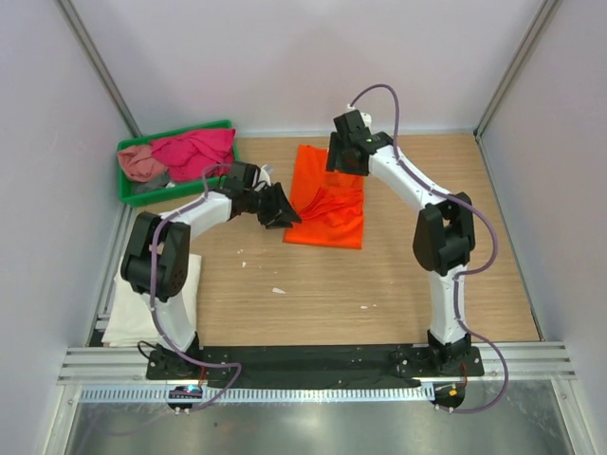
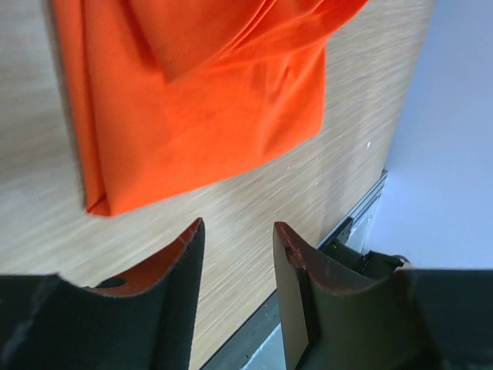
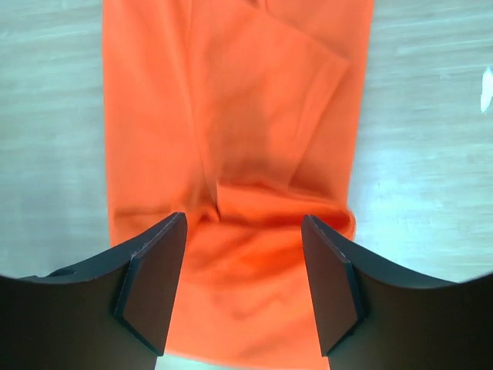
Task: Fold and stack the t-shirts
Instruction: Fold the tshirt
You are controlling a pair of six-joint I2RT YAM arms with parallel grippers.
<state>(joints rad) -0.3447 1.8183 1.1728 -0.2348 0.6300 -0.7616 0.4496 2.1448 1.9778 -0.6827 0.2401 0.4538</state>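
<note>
Orange t-shirt (image 1: 332, 204), partly folded into a long rumpled strip, lies on the wooden table (image 1: 379, 284) at the far middle. The right gripper (image 3: 244, 220) hangs over its far end with jaws wide and nothing pinched. The left gripper (image 2: 239, 227) sits just off the shirt's left edge over bare wood, jaws parted and empty. At far left, a green tray (image 1: 175, 133) holds a magenta t-shirt (image 1: 199, 150) and a dusty pink t-shirt (image 1: 140, 163). A white t-shirt (image 1: 128, 308) lies near left, beside the left arm.
</note>
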